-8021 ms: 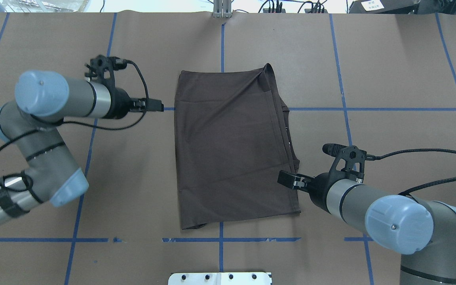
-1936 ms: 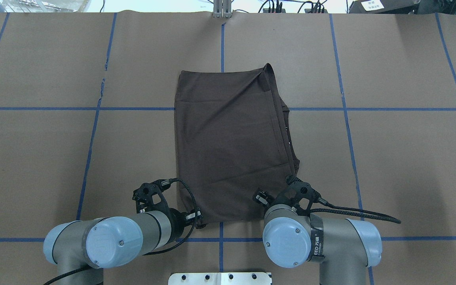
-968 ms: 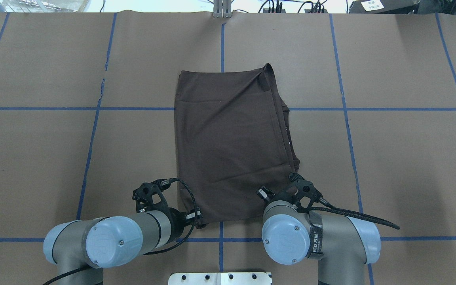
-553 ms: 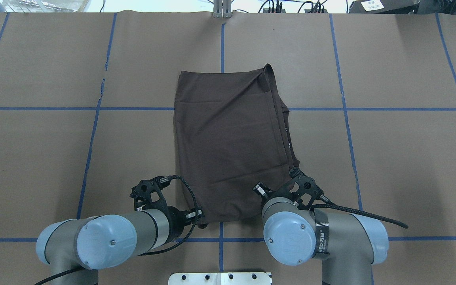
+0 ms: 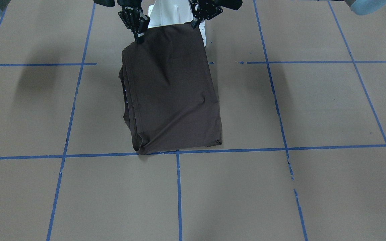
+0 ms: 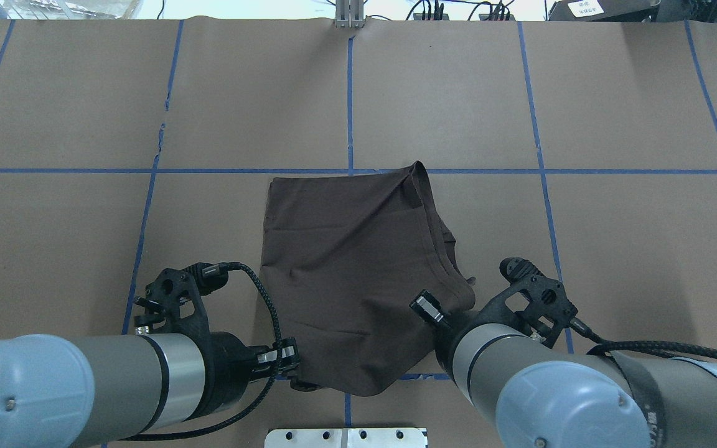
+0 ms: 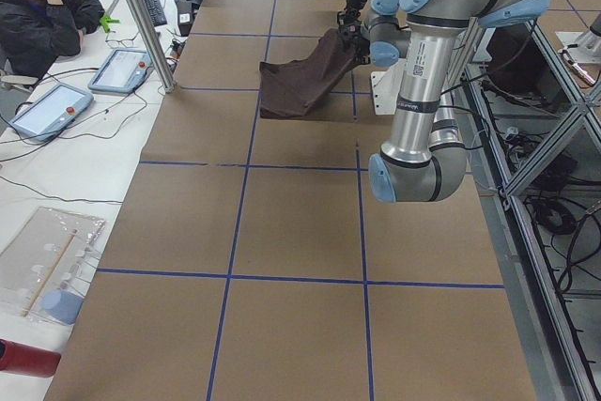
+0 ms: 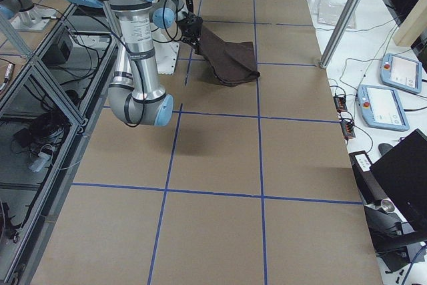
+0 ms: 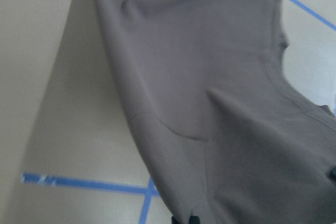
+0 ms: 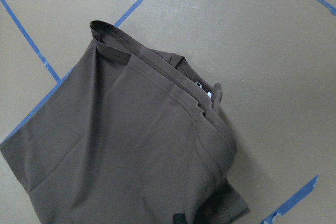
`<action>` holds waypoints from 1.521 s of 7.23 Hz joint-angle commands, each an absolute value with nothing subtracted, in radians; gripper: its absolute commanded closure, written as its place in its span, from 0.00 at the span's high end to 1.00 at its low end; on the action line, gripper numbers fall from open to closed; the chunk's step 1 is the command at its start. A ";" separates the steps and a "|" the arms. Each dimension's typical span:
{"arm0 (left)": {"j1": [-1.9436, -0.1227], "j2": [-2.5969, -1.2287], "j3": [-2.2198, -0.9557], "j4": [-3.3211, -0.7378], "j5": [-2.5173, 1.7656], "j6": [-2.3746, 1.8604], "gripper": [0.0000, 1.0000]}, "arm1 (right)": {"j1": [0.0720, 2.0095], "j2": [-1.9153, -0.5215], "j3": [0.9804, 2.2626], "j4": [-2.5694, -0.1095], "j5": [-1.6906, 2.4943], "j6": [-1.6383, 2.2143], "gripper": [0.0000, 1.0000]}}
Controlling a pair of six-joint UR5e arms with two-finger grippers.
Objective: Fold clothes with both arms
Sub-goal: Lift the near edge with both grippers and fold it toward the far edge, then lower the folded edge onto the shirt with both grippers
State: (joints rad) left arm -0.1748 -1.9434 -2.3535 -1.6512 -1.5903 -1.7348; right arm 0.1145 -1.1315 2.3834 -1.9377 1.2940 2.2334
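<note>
A wide table covered in matte brown paper fills the overhead view, ruled into large rectangles by blue tape lines. The left arm and right arm, 2 silver tubes with pale blue caps, enter from the bottom corners. At centre, a dark brown thin-knit T-shirt, folded into a long rectangle, has its far end flat on the paper and its near hem raised. The black left gripper and right gripper each pinch 1 near hem corner.

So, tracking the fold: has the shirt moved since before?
Yes. The shirt slid toward the robot: its far edge, once past the blue cross line, now sits at it.
</note>
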 commanded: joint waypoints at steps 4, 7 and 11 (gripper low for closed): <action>-0.392 -2.026 -2.170 -1.624 -1.603 -1.541 0.00 | 0.254 -1.023 2.087 -1.786 1.295 2.148 0.00; -0.509 -2.072 -2.001 -1.713 -1.626 -1.465 0.00 | 0.356 -0.976 1.918 -1.706 1.330 2.086 0.00; -0.532 -2.115 -1.769 -1.859 -1.623 -1.459 0.00 | 0.374 -0.956 1.720 -1.535 1.327 2.057 0.00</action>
State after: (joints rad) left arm -0.5308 -2.1122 -1.8094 -1.8327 -1.6245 -1.4606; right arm 0.3700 -0.9579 1.7907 -1.6277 1.3284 2.0730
